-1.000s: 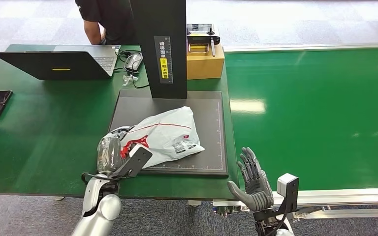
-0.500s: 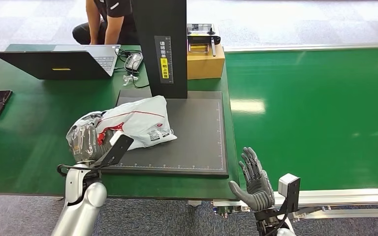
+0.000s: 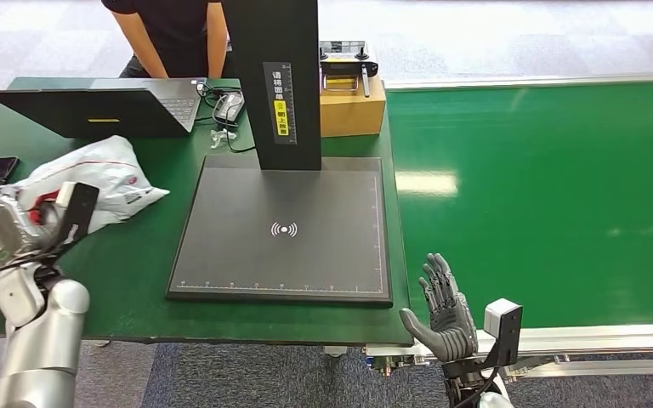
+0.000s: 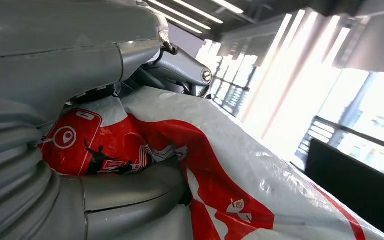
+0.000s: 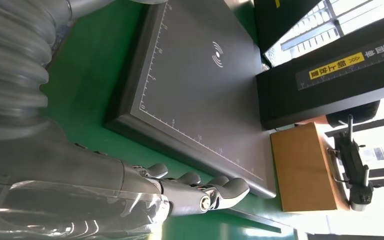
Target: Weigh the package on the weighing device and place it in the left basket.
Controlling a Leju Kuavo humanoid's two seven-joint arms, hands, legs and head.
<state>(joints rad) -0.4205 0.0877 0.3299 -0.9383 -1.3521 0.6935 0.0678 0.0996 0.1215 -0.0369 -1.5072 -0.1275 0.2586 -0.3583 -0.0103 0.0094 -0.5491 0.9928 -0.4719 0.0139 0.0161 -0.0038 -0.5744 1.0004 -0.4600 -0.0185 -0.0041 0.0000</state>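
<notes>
While the left robot hand (image 3: 0, 229) grasps the white-and-red package (image 3: 102, 174) at nine o'clock over the green tabletop (image 3: 136, 255), weighing device (image 3: 285, 229) bare at centre, right robot hand (image 3: 444, 310) released, fingers spread, at five o'clock.

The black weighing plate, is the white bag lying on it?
No, the black weighing plate is bare, and the left hand holds the white bag over the green table, off to the plate's left.

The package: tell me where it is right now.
In the head view the package is at the left side of the green table, held by the left hand, off the weighing device and just in front of the laptop.
</notes>
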